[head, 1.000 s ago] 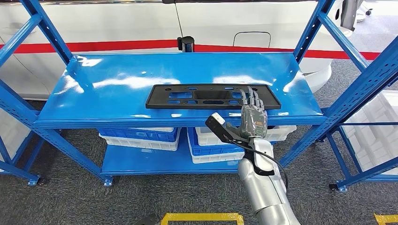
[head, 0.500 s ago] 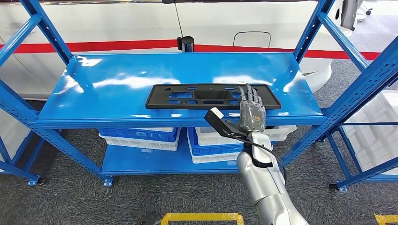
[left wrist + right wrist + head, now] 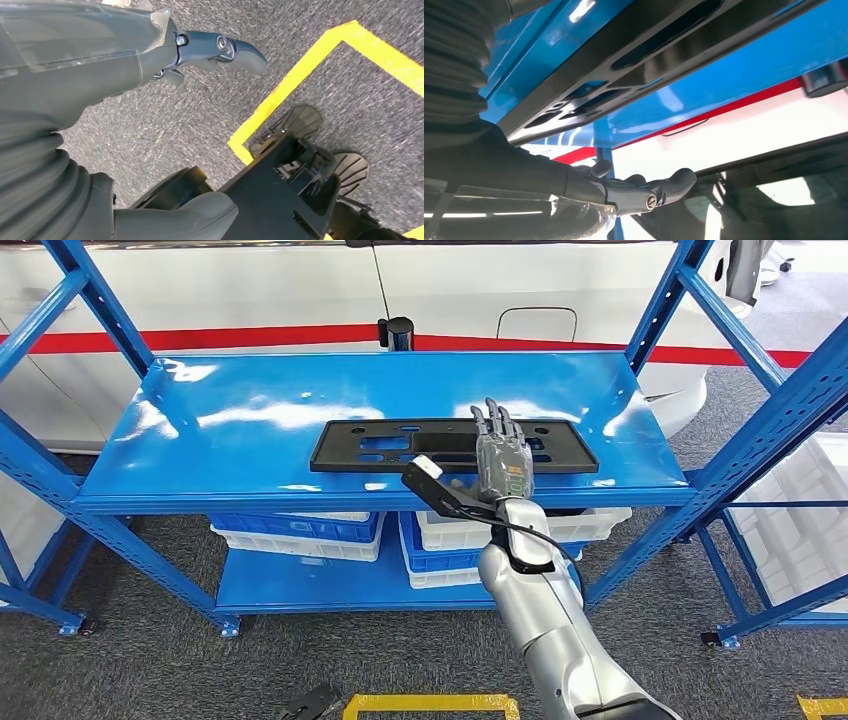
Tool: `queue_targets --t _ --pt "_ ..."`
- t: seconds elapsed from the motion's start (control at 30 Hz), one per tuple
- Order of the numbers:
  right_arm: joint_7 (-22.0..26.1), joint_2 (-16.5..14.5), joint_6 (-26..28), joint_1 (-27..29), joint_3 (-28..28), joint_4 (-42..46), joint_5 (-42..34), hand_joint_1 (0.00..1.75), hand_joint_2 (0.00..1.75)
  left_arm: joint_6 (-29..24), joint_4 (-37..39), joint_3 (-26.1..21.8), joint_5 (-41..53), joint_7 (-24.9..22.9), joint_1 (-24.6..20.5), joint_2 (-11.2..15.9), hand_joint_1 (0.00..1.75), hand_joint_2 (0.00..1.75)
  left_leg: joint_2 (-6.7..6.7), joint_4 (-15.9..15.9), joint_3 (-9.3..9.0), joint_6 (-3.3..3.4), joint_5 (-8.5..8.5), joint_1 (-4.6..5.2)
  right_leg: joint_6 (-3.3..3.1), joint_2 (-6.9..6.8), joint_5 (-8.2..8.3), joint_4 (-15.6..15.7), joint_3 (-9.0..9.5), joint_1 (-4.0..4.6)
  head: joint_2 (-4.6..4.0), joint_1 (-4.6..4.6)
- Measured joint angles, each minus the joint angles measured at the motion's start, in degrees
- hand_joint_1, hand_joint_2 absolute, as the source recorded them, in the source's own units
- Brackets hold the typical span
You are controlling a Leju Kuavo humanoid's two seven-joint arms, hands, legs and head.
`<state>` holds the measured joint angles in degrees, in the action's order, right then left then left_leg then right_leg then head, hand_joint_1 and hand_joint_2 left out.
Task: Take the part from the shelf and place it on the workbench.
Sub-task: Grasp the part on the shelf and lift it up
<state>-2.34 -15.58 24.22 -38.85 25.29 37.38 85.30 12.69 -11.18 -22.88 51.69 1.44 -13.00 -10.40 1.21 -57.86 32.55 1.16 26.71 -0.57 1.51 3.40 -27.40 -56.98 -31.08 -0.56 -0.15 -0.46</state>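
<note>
A long black flat part (image 3: 400, 445) with several cut-outs lies on the blue top shelf (image 3: 250, 430), near its front edge. My right hand (image 3: 500, 462) reaches in from below with its fingers stretched out over the right half of the part, and it holds nothing. The right wrist view has the part (image 3: 634, 75) close by on the shelf and the fingers (image 3: 644, 192) straight, with nothing in them. My left hand (image 3: 215, 50) hangs over the grey floor with its fingers apart and nothing in it.
Blue and white bins (image 3: 300, 530) sit on the lower shelf. Blue uprights (image 3: 740, 440) frame the rack on both sides. A black cylinder (image 3: 400, 333) stands at the shelf's back edge, before a white vehicle with a red stripe. Yellow tape (image 3: 430, 703) marks the floor.
My right hand has moved left and further onto the shelf, from the part's right end to over its right half. The part has not moved.
</note>
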Motion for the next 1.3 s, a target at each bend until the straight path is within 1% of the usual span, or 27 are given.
queue_targets --t 0.33,0.6,1.1,1.23,1.3 --pt "0.1 -1.8 0.0 -2.1 0.8 -5.7 -0.5 0.0 1.75 -1.2 0.1 -1.1 -1.3 0.3 0.1 -0.3 0.0 1.75 0.0 0.0 0.02 0.01 -0.01 0.0 0.0 0.0 0.0 0.0 0.0 0.0 0.0 0.01" --pt "-0.1 -2.0 0.0 -2.6 1.2 -8.7 -1.0 0.0 1.75 -1.4 0.1 -1.6 -1.4 0.4 0.1 -0.4 0.0 1.75 0.0 0.0 0.02 0.01 -0.01 0.0 0.0 0.0 0.0 0.0 0.0 0.0 0.0 0.01" --pt "-0.3 -2.1 -0.1 -3.4 1.5 -11.2 -1.6 0.0 1.75 -1.4 0.2 -2.1 -1.7 0.5 0.2 -0.4 0.0 1.75 0.0 0.0 0.02 0.01 -0.01 0.0 0.0 0.0 0.0 0.0 0.0 0.0 0.0 0.01" --pt "-0.3 -2.4 -0.1 -3.8 1.5 -11.6 -1.6 0.0 0.0 -1.9 0.2 -2.7 -2.3 0.5 0.2 -0.4 0.0 1.75 0.0 0.0 0.02 0.01 -0.01 0.0 0.0 0.0 0.0 0.0 -0.01 0.0 0.0 0.0" --pt "-0.3 -2.7 -0.2 -4.2 1.6 -11.8 -1.6 0.0 0.0 -2.1 0.2 -3.0 -2.5 0.5 0.2 -0.4 0.0 1.75 0.0 0.0 0.02 0.01 -0.01 0.0 0.0 0.0 0.0 0.0 -0.01 0.0 0.0 0.0"
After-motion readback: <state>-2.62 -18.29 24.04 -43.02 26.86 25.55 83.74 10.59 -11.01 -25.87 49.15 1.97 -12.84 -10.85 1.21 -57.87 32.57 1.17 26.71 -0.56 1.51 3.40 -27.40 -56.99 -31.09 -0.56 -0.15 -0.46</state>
